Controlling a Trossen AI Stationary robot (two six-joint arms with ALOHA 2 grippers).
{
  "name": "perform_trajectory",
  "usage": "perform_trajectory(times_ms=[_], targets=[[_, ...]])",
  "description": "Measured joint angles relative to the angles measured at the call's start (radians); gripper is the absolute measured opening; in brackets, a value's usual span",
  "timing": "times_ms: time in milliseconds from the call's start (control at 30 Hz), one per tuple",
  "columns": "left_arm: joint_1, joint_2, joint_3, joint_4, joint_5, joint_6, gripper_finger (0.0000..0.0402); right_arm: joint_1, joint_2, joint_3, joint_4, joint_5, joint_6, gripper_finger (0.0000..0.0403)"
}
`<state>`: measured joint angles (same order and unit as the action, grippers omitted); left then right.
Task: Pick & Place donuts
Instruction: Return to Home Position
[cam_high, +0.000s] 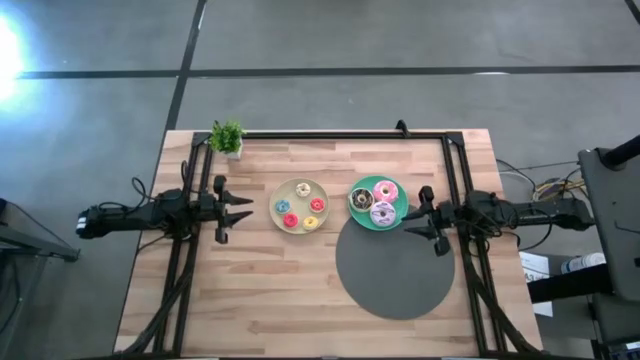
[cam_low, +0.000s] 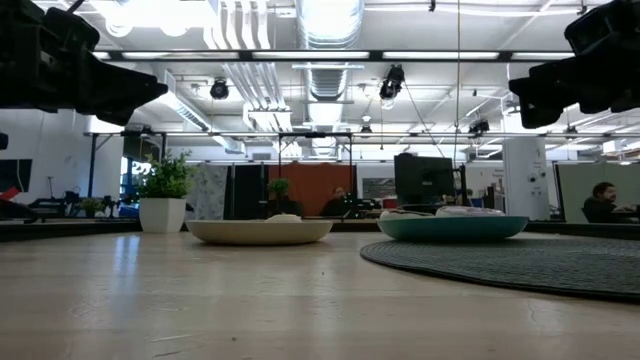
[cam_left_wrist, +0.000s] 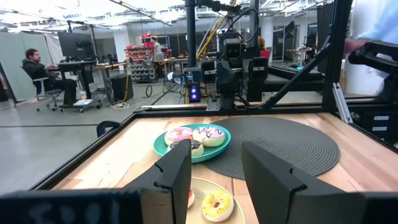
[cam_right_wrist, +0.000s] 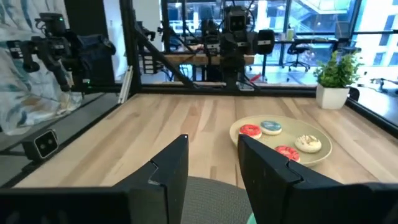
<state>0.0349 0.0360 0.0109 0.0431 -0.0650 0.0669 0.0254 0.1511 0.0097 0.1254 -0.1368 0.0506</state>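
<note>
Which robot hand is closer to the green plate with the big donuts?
Right. The right gripper sits just beside the teal plate; the left gripper is beyond the beige plate.

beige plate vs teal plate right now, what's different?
Load: the beige plate holds five small donuts; the teal plate holds three larger donuts. Footing: the beige plate sits on the bare table; the teal plate overlaps the grey mat at its edge. Both are round, shallow and similar in size, side by side.
</note>
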Motion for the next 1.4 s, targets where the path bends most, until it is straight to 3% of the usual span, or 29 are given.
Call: perform_trajectory(times_ms=[1400], targets=[[0.000,0.000,0.000,0.000,0.000,0.000,0.0117,0.000,0.009,0.000,0.003,0.006,-0.005,0.0133]])
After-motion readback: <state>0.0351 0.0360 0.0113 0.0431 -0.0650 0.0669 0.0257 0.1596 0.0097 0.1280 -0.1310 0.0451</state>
